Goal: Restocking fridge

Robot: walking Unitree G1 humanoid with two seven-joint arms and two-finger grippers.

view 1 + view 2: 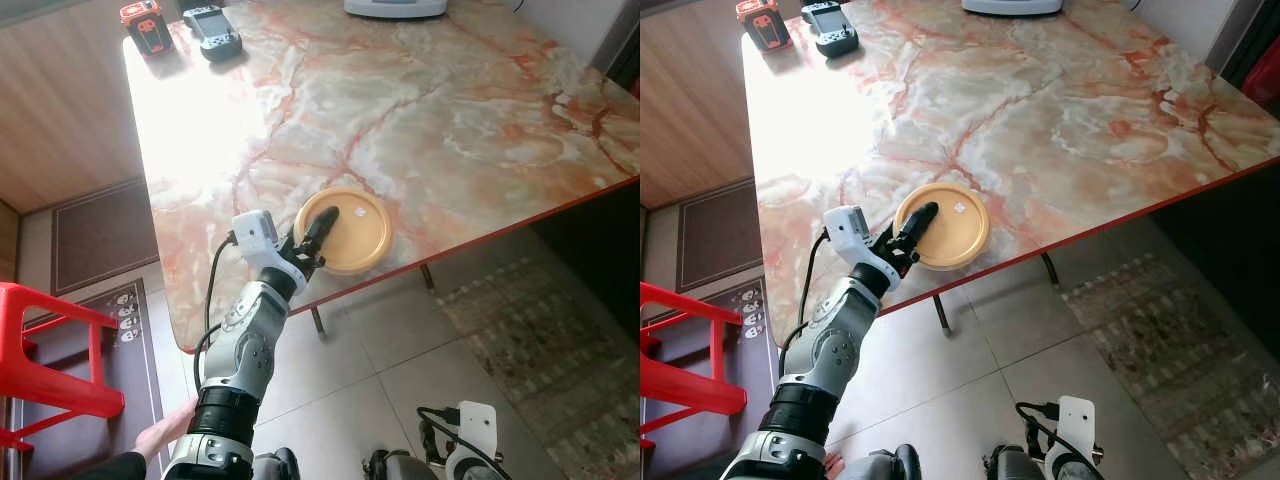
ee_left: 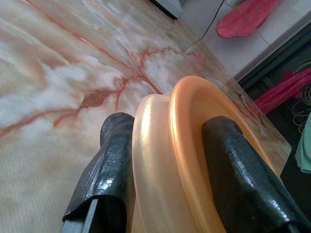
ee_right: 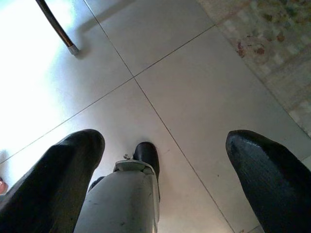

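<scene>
The left end effector (image 1: pixel 318 232) is clamped on the rim of a round yellow container (image 1: pixel 345 229) lying at the near edge of the marble desk (image 1: pixel 420 110), one finger above, one below. The step looks like pickup; next, a lift clear of the edge. The right end effector (image 3: pixel 165 179) hangs released over floor tiles.

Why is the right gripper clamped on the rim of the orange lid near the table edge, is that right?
Wrong arm. The left gripper is clamped on the orange lid's rim near the table edge, as the left wrist view shows. The right gripper hangs open over the floor.
</scene>
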